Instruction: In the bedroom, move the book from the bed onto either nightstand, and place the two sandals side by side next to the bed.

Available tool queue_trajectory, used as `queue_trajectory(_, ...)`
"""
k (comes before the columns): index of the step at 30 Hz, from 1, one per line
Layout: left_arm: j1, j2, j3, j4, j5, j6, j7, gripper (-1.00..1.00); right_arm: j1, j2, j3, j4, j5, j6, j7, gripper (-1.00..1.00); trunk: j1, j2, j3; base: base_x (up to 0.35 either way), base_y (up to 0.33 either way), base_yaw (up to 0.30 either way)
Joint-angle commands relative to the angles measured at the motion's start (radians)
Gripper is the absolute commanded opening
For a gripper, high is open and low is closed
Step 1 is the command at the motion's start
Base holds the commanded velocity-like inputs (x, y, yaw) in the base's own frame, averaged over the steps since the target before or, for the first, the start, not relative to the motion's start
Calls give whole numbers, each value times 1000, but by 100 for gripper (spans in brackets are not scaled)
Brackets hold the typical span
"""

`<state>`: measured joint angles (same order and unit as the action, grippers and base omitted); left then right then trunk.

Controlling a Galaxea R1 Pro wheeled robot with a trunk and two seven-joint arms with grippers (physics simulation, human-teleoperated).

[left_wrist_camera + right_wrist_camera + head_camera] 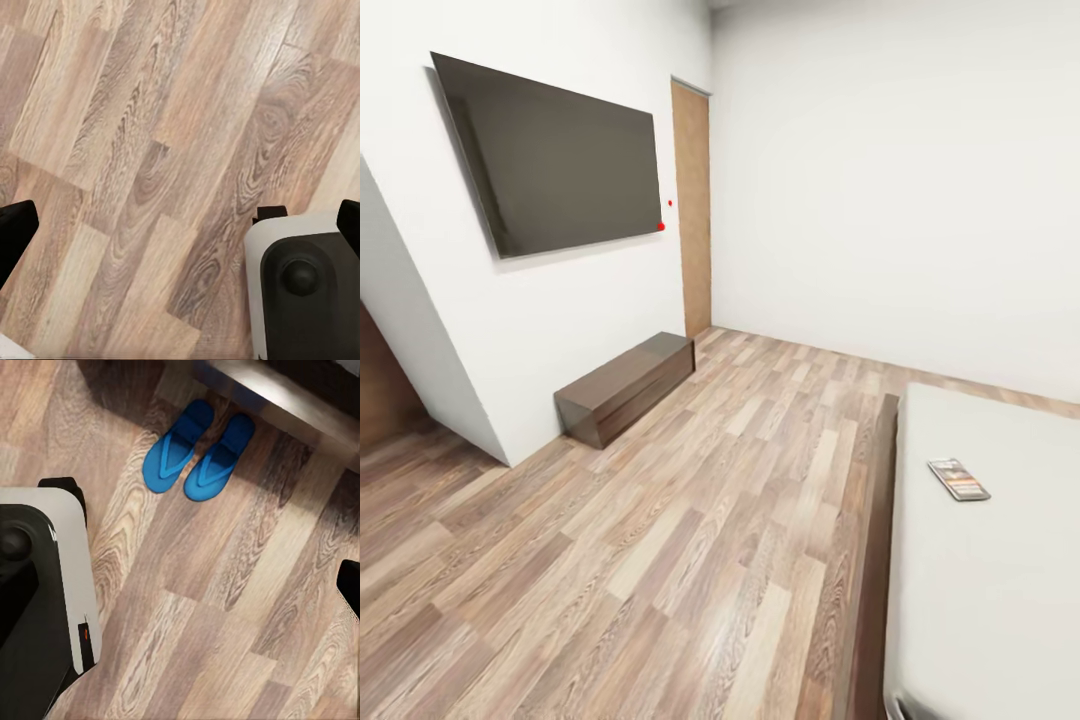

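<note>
Lying on the bed [1000,600], the book [958,479], two sandals [199,451] side by side beside its frame, pincer states unclear.

We find no text that can be read. The book [958,479], lying on the bed [1000,600], shows pale lettering on its orange band, too small to make out. A small red mark on the robot's white base [85,633] is likewise too blurred for us to read.
</note>
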<state>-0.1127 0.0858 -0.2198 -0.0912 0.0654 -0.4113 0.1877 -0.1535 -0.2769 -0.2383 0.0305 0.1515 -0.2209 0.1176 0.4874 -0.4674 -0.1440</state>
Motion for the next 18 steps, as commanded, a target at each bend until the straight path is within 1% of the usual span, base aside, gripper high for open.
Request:
queue_trajectory(1, -1, 0, -9, 1, 7, -3, 4, 100, -1, -1, -9, 3, 10, -6, 2, 100, 0, -2, -2, -7, 6, 254)
queue_trajectory(18, -1, 0, -9, 1, 7, -3, 4, 100, -1, -1, -9, 3, 10, -6, 2, 100, 0, -2, -2, -2, 2, 254)
